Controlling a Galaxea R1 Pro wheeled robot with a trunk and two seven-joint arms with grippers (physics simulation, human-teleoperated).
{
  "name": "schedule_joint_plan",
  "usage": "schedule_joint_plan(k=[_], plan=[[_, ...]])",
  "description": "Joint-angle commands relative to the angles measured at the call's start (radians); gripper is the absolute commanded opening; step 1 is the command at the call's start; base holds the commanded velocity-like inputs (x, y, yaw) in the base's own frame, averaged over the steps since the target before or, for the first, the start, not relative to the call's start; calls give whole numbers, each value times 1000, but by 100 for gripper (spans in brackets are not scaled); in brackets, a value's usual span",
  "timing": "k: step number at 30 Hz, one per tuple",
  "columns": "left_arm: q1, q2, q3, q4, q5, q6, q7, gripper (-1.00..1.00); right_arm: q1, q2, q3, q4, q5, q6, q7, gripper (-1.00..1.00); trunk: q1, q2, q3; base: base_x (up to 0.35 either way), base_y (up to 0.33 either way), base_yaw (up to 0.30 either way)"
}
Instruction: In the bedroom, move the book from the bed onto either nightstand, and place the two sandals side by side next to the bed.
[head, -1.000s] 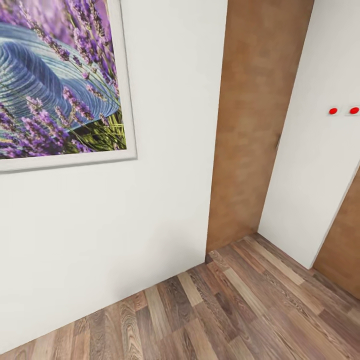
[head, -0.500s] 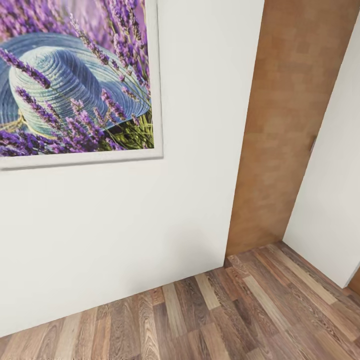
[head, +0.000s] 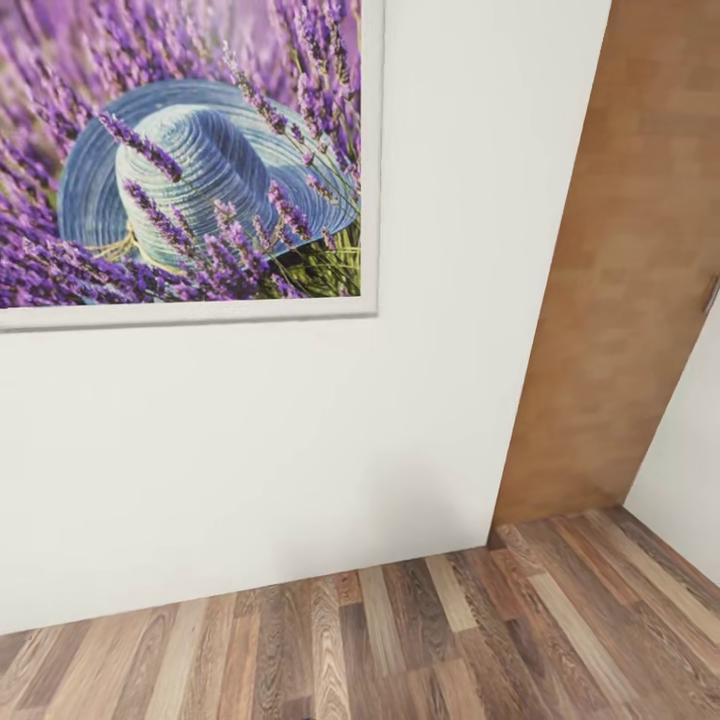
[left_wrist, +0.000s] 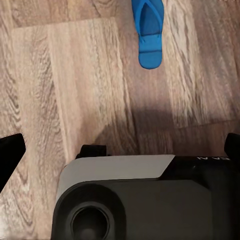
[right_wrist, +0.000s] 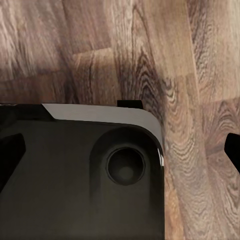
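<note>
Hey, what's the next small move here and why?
Probably keep turning the base to the left: the head camera faces the framed lavender picture and a wooden door, while one blue sandal lies on the plank floor by the robot's base.

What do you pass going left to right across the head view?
Framed lavender picture → bare white wall → brown wooden door → sliver of another white wall, all above the wood-plank floor.
</note>
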Motion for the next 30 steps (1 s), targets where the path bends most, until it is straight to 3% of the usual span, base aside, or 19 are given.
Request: schedule_joint_plan(k=[1,30], plan=[[0,0,1,-1,3,-1,0,100,0,0,2,0,-1,-3,-2,100,0,0,-1,0,0,294],[0,0,1,0,3,-1,0,100,0,0,1,-1,-1,-4,-2,100,0,0,-1,0,0,294]])
